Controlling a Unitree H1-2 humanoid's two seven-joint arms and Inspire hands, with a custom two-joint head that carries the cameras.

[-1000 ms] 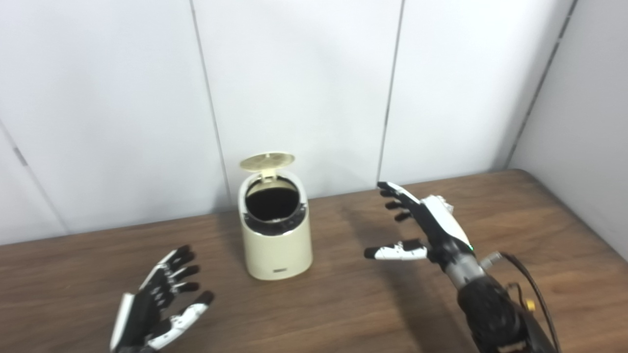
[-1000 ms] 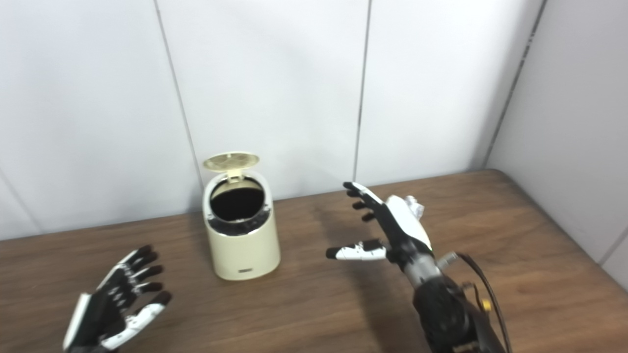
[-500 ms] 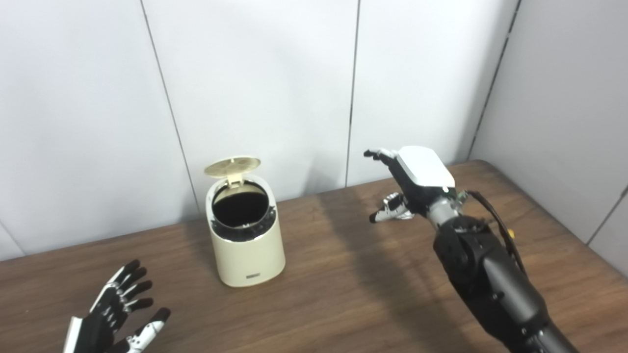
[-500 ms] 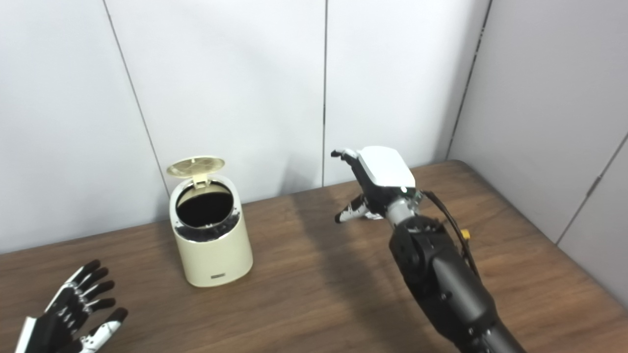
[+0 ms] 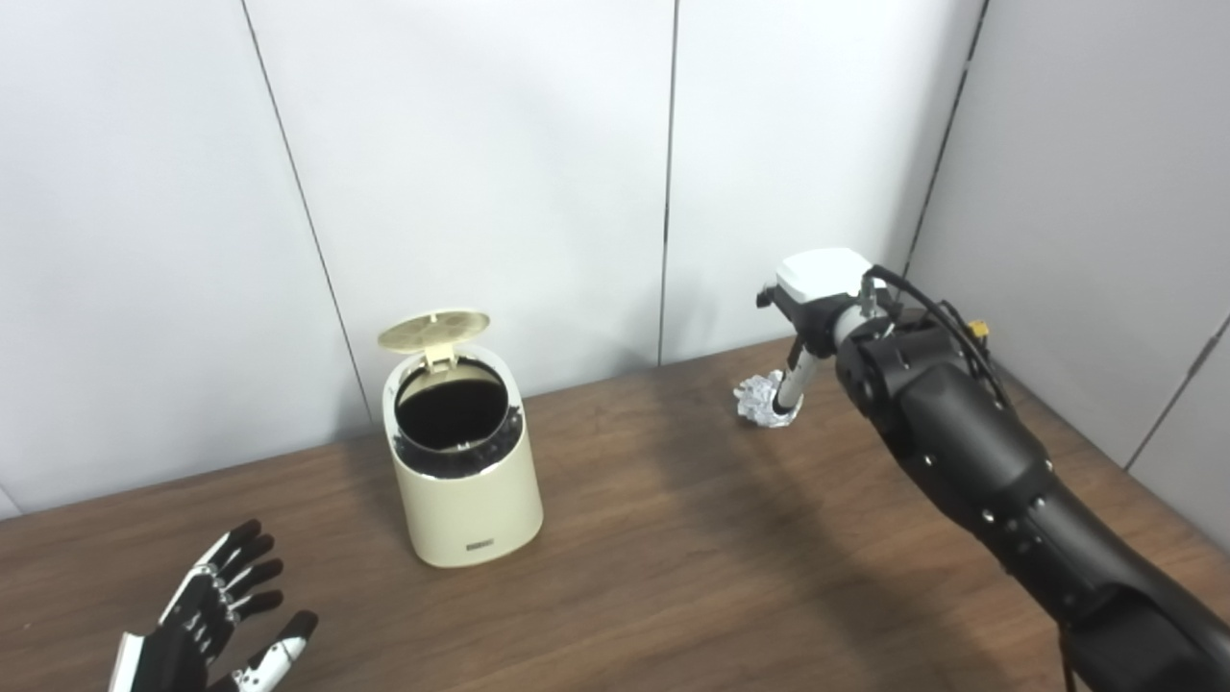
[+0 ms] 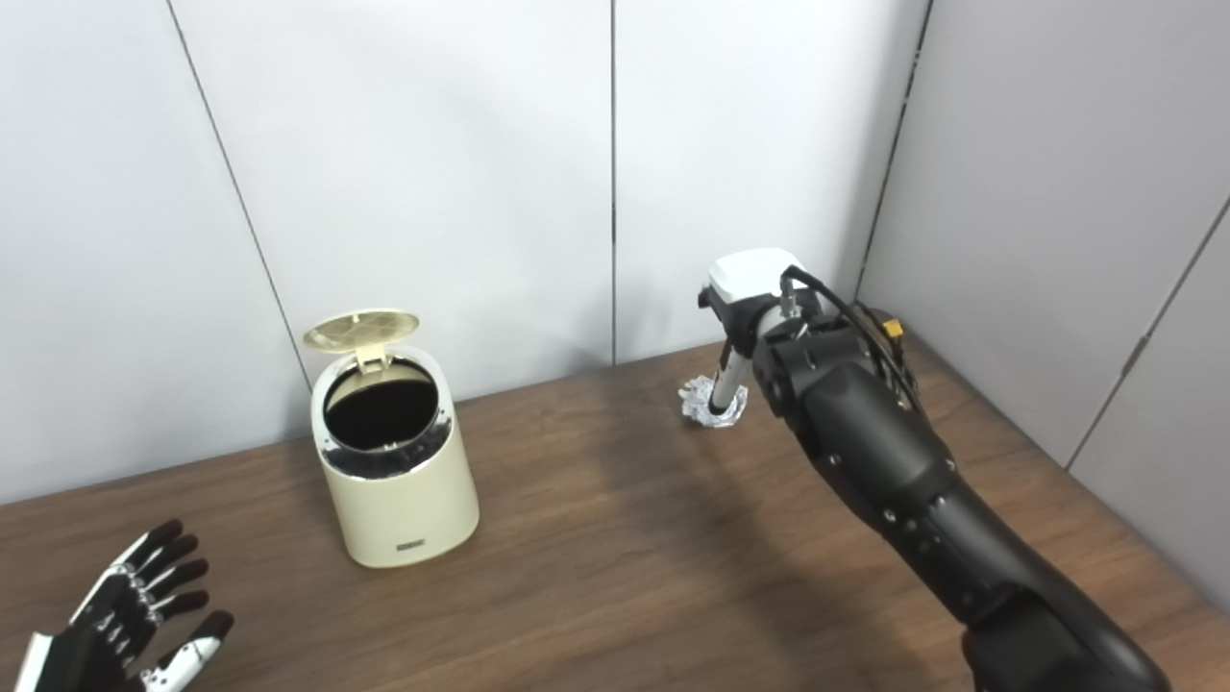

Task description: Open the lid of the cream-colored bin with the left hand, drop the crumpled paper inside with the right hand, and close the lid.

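Where R hand (image 5: 805,317) reaches: crumpled paper (image 5: 759,398), small, whitish, shiny.

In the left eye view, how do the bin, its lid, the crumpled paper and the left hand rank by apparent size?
1. bin
2. left hand, partly cut by the frame edge and nearer the camera, so unsure
3. lid
4. crumpled paper, partly hidden

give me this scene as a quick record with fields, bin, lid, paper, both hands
bin: cream-colored bin upright on the wooden table
lid: lid up, opening dark
paper: crumpled paper on the table, right of the bin, near the wall
right robot hand: right robot hand reaching down at the paper, one finger against it; grip not visible
left robot hand: left robot hand open, empty, near the front left edge
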